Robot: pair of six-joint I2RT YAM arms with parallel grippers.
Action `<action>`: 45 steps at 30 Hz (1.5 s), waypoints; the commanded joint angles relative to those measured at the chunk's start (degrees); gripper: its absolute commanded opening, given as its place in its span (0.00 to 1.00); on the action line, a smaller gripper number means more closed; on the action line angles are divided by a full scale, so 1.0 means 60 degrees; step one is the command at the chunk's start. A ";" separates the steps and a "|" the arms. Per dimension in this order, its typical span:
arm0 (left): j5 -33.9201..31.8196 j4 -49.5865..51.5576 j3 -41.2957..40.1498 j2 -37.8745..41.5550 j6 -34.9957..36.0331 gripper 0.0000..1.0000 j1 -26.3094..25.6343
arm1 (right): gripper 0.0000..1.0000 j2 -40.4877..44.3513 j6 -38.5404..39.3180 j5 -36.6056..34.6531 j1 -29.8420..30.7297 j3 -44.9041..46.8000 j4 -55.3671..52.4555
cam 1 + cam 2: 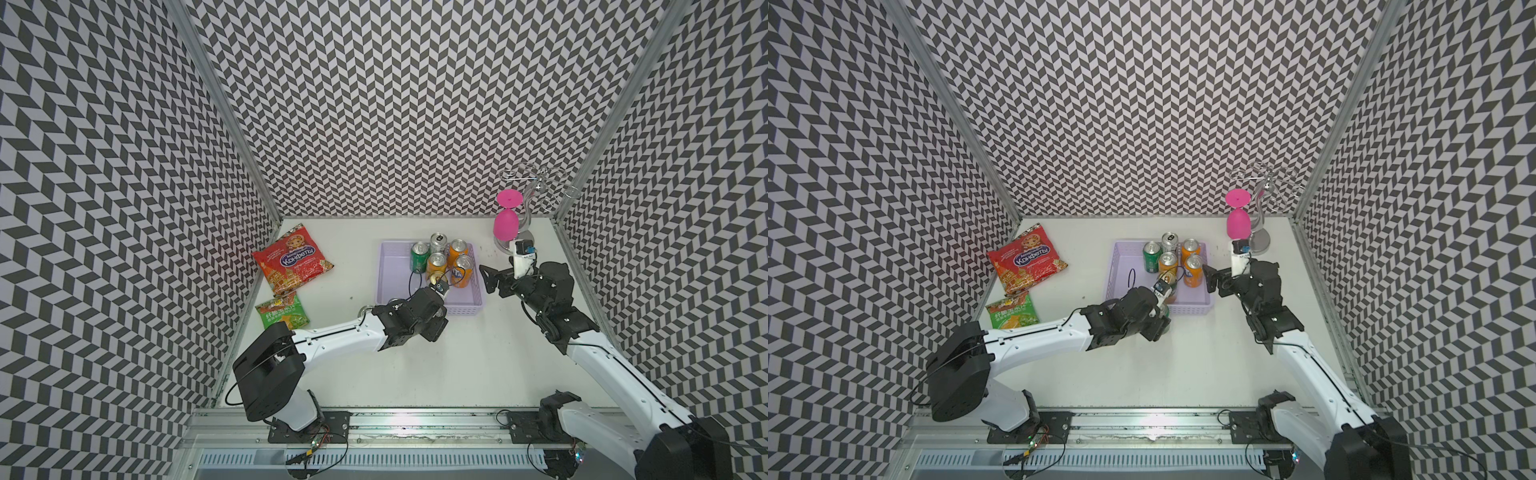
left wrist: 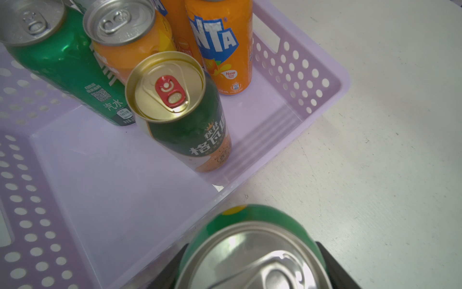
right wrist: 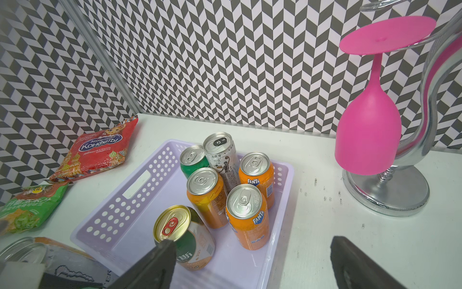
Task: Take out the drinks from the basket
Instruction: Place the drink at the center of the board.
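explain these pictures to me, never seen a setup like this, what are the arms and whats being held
These are two robot arms at a white table, each ending in a two-fingered gripper. Two pictures look down from overhead cameras set side by side, so they nearly match. The other two come from a camera on each arm's wrist. On the table sits a lavender basket with six cans standing in it: three orange cans, a green can, a silver-white can and a green-and-gold can. Nearby lie a red candy bag and a green snack bag, and a pink goblet hangs upside down on a chrome rack. The left gripper is shut on a second green can at the basket's edge. The right gripper is open and empty.
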State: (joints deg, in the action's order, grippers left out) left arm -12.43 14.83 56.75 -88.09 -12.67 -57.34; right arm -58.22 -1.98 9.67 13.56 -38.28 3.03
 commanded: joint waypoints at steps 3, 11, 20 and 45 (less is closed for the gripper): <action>-0.0930 -0.0556 0.0070 0.0460 -0.1227 0.54 -0.0210 | 1.00 -0.0021 -0.0006 0.0042 -0.0075 -0.0018 0.0380; -0.1736 -0.0244 0.0365 -0.0073 -0.2569 0.52 -0.0584 | 1.00 -0.0007 -0.0030 0.0131 -0.0070 -0.0036 0.0402; -0.2785 0.0030 0.0605 -0.0723 -0.3235 0.51 -0.0872 | 1.00 0.0035 -0.0063 0.0247 -0.0104 -0.0036 0.0404; -0.2470 0.0199 0.1125 -0.1078 -0.3002 0.73 -0.0902 | 1.00 0.0057 -0.0067 0.0263 -0.0122 -0.0034 0.0396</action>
State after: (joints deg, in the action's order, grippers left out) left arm -26.44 17.87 59.64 -94.85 -31.40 -62.26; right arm -58.22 -2.02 10.96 13.26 -38.28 3.03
